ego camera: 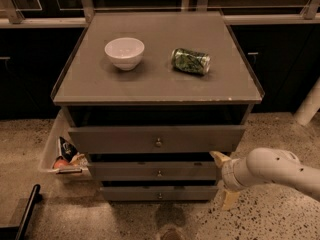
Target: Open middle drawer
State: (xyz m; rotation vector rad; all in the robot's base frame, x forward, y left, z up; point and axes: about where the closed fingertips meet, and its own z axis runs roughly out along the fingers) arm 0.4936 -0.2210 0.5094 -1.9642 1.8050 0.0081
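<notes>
The middle drawer [130,171] is the second of three grey-brown fronts, with a small round knob [159,173]. It looks closed or nearly so, set back under the top drawer [125,139], which stands pulled out a little. My gripper [224,179] is at the right end of the middle drawer, on a white arm [272,171] coming in from the right. Its two tan fingers stand apart, one fingertip [219,157] by the drawer's upper right corner, the other [229,199] lower, near the floor. It holds nothing and is well right of the knob.
A white bowl [124,52] and a green can [190,61] lying on its side rest on the cabinet top [150,86]. The bottom drawer [130,193] sits below. A bin with snack packets [64,156] stands left of the cabinet. A black bar [27,211] lies at the lower left.
</notes>
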